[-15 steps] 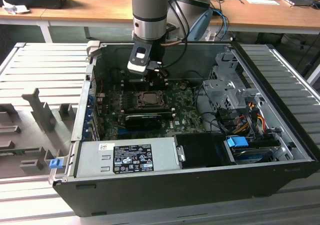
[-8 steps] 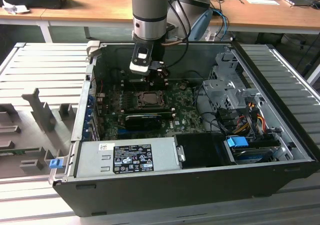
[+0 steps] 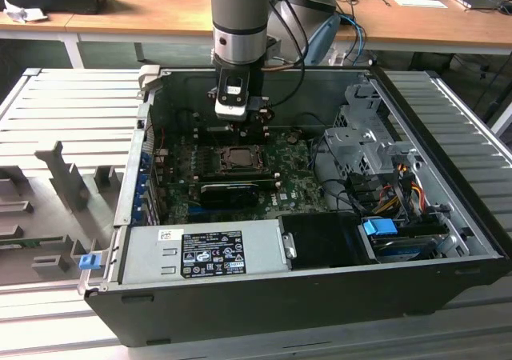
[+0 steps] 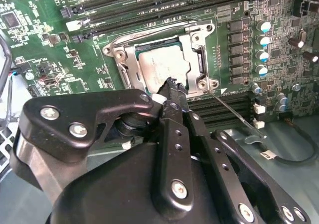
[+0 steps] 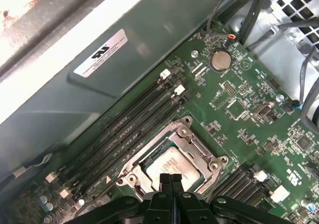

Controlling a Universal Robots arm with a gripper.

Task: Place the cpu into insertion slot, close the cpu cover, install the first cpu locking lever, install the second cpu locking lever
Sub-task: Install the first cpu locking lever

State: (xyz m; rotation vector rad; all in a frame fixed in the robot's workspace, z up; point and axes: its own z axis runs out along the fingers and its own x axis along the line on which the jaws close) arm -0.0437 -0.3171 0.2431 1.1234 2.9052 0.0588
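The cpu (image 4: 162,67) lies flat in the insertion slot (image 3: 238,157) on the green board, its pale metal face up. The silver cpu cover (image 4: 198,59) lies down around it, framing the chip. A thin locking lever (image 4: 234,112) runs out slantwise from one corner of the socket, away from the frame. My gripper (image 4: 172,83) hangs just above the socket's edge with its black fingers pressed together and nothing between them. In the first wrist view the gripper (image 5: 171,178) points at the cpu (image 5: 174,163) inside the cover (image 5: 198,148).
The open computer case (image 3: 264,292) walls in the board. A large black card (image 3: 228,190) lies just in front of the socket. Long memory slots (image 5: 134,119) run beside it. A grey power supply (image 3: 204,252), a drive cage (image 3: 364,148) and loose cables (image 3: 400,188) stand around.
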